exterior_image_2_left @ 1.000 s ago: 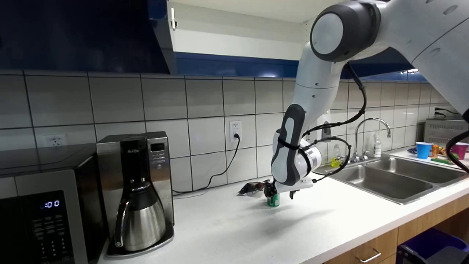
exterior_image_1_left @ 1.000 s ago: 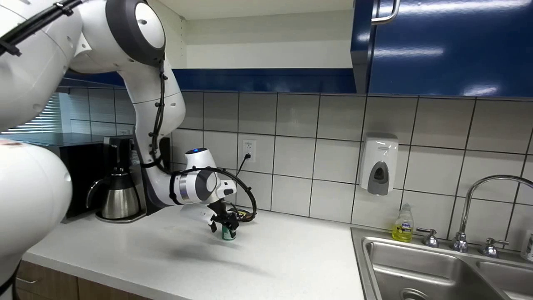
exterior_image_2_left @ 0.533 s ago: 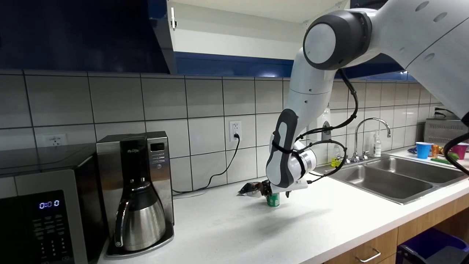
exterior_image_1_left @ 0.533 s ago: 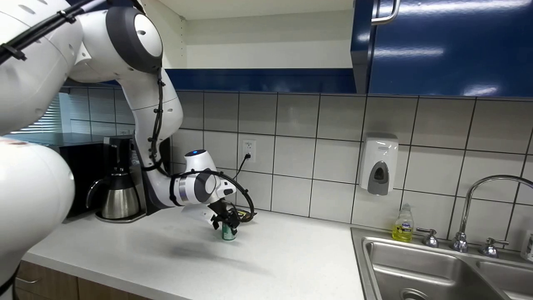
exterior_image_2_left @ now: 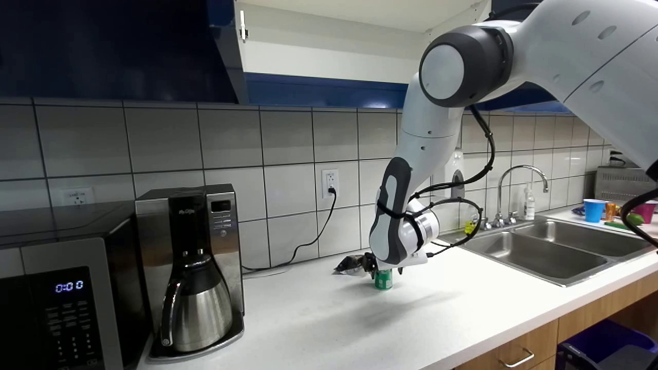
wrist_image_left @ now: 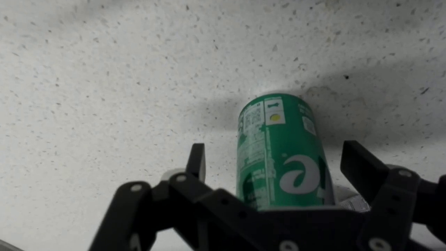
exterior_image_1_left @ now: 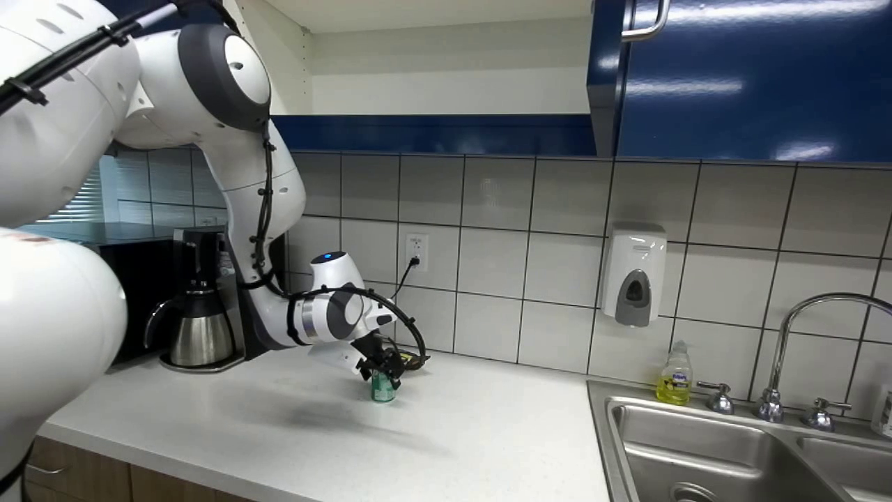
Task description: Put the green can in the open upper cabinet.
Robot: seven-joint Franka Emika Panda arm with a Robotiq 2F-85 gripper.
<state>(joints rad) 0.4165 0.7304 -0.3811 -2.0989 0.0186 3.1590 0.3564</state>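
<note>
Pale counter point(exterior_image_1_left: 488, 439) bears the can point(wrist_image_left: 284, 150), upright, within the spread gripper point(wrist_image_left: 274, 151); gaps show on both sides, so nothing is pinched. The approach looks nearly done; grasping, lifting and setting it in the open cabinet point(exterior_image_1_left: 449, 90) all seem left.

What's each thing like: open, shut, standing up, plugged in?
Green can: upright on the counter, not gripped.
Jaws: open, either side of the can.
Upper cabinet: open.
Coffee pot: standing in the coffee maker.
Microwave clock: lit, 0:00.
Plug: in the outlet.
Drawer: shut.
Yellow bottle: upright.
</note>
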